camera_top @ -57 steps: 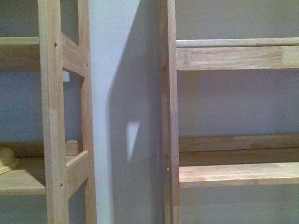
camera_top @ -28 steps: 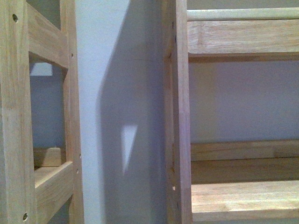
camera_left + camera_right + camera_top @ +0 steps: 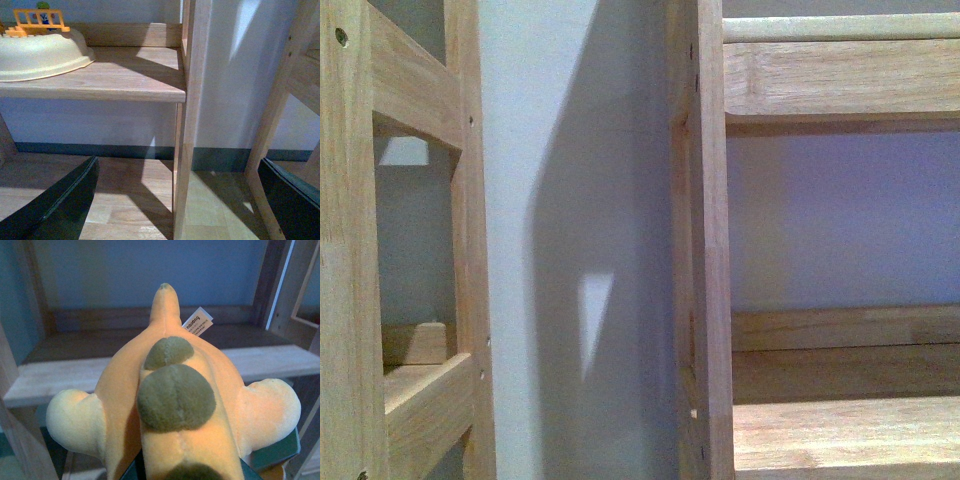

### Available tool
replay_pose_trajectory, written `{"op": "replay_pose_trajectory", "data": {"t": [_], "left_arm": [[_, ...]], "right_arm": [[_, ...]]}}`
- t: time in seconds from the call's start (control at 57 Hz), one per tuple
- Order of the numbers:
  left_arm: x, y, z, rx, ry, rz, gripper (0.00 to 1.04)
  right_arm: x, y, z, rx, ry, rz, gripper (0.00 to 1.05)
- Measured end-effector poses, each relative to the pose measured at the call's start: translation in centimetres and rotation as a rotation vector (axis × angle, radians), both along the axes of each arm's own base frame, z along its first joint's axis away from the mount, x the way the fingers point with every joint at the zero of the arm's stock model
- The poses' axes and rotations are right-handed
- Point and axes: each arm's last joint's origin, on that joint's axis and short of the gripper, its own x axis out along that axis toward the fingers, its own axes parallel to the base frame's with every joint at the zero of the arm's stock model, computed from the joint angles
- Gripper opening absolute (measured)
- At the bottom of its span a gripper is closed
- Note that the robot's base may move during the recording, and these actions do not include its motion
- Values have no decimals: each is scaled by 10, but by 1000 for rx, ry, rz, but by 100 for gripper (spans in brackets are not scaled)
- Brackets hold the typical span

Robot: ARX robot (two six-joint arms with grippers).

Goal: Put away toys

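Observation:
The toy is an orange-yellow plush animal (image 3: 175,405) with dark olive spots, pale stubby limbs and a white tag. It fills the right wrist view. My right gripper (image 3: 195,471) is shut on it from below, and only dark bits of the fingers (image 3: 274,452) show beside the plush. The plush hangs in front of an empty wooden shelf board (image 3: 55,380). My left gripper (image 3: 175,205) is open with nothing between its dark fingers (image 3: 57,202), above the wooden floor and beside a shelf post (image 3: 189,125). Neither gripper nor the plush appears in the front view.
A cream round playset with an orange fence (image 3: 40,50) sits on the left unit's shelf (image 3: 130,80). The front view shows two wooden shelf units close up, the left frame (image 3: 350,260) and the right upright (image 3: 708,250) with a bare board (image 3: 840,435), and white wall between.
The front view has drawn closer to the shelves. The left frame has slid toward the picture's left edge and the right unit's upper board sits higher and its lower board lower than before.

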Motion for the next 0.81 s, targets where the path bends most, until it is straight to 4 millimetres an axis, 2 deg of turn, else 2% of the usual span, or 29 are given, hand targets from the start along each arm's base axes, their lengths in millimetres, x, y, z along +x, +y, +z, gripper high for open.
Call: {"op": "replay_pose_trajectory", "data": {"t": [0.14, 0.263, 0.562, 0.632, 0.807], "left_arm": [[0, 0, 0, 0, 0, 0, 98], [0, 0, 0, 0, 0, 0, 98], [0, 0, 0, 0, 0, 0, 98], [0, 0, 0, 0, 0, 0, 98], [0, 0, 0, 0, 0, 0, 98]], "right_arm": [[0, 7, 51, -11, -98, 28, 7], [-1, 11, 88, -26, -177, 45, 7], [1, 18, 158, -131, -342, 58, 7], [1, 15, 177, -163, -378, 62, 7], [0, 6, 207, -208, -417, 130, 7]]}}
